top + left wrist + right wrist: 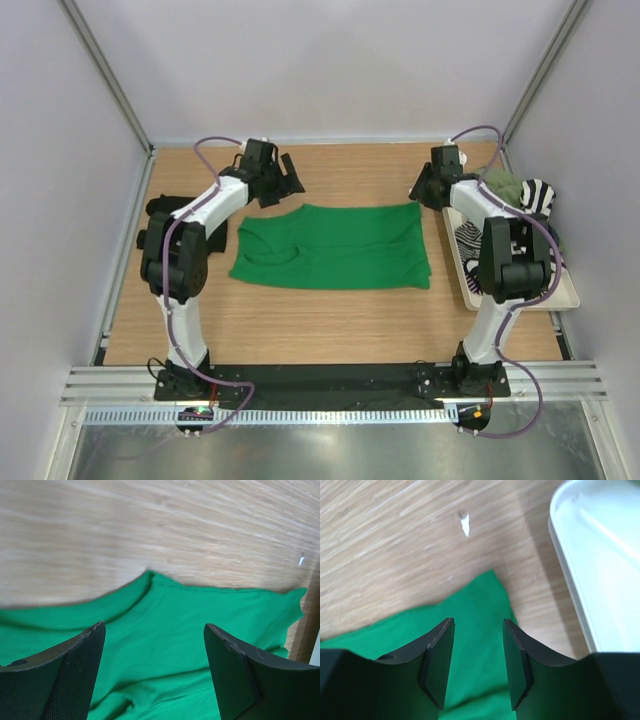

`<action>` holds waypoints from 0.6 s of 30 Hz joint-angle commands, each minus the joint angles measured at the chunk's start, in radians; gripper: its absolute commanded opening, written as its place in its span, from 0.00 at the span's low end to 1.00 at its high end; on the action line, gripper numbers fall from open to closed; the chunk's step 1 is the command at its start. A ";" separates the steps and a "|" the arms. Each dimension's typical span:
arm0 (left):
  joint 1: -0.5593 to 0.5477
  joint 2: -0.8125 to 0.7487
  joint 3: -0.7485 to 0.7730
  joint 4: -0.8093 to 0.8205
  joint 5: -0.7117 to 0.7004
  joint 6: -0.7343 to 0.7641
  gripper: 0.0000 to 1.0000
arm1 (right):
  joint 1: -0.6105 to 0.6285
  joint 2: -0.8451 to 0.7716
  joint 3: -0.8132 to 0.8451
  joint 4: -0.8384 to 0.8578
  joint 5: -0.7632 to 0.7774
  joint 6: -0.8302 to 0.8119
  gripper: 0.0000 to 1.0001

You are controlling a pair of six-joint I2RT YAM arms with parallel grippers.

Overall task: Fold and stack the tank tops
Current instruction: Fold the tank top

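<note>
A bright green tank top (330,247) lies spread flat in the middle of the table. My left gripper (293,178) hovers over its far left edge, jaws wide open and empty; in the left wrist view (154,625) green cloth (165,645) lies beneath them. My right gripper (420,188) is above the far right corner, open, with the green corner (479,605) below the gap (478,621) and apart from the pads. A black tank top (170,207) lies at the left, partly hidden by the left arm. Striped (541,195) and olive (503,183) tank tops sit at the right.
A white tray (562,298) stands along the table's right side under the right arm, holding the striped and olive cloth; its rim (566,580) is close to the right gripper. A small white fleck (465,524) lies on the wood. Grey walls enclose the table.
</note>
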 commanded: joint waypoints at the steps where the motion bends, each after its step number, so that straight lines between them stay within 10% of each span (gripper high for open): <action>1: -0.011 0.053 0.109 0.037 0.049 0.029 0.80 | 0.000 0.055 0.103 -0.017 0.053 -0.024 0.49; 18: -0.080 0.370 0.457 -0.135 0.022 0.100 0.63 | 0.008 0.264 0.229 -0.028 0.090 -0.030 0.37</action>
